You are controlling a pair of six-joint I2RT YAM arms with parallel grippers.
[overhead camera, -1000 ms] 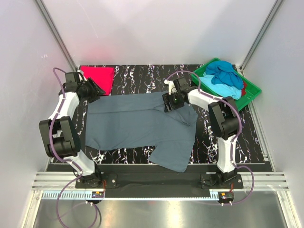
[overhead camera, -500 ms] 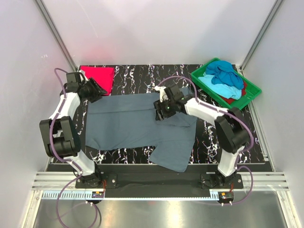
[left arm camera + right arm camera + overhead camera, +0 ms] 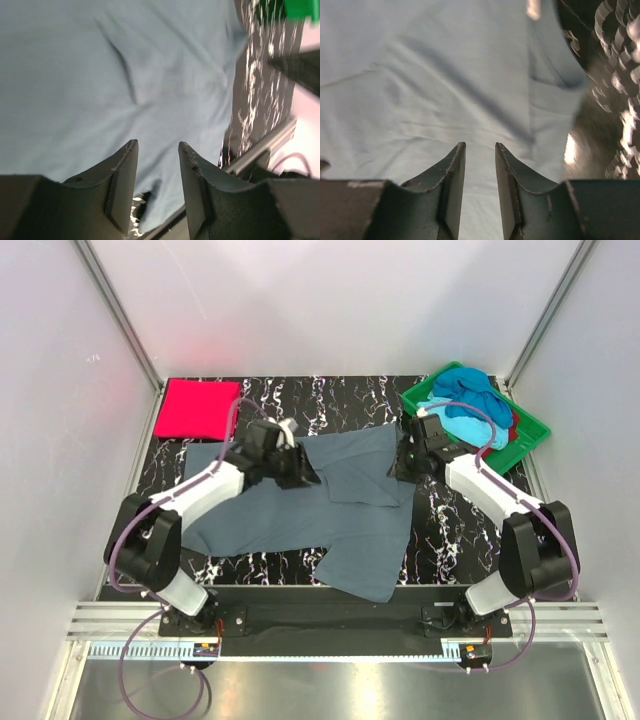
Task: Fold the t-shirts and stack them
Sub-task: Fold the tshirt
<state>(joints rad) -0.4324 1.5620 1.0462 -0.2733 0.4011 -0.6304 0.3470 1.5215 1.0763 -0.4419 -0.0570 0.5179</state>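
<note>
The top view is bright and even, with the light coming from above. The white walls (image 3: 330, 310) are almost washed out, and the back one carries a faint pink glow above the folded red-pink cloth shirt (image 3: 195, 408). Shadows under the black-and-white robot arms (image 3: 205, 490) are soft. Both wrist views are dimmer and blurred. The slate grey-blue cloth shirt (image 3: 125, 65) looks pale there, and the black marbled table top (image 3: 615, 60) smears into white streaks with glare spots.
</note>
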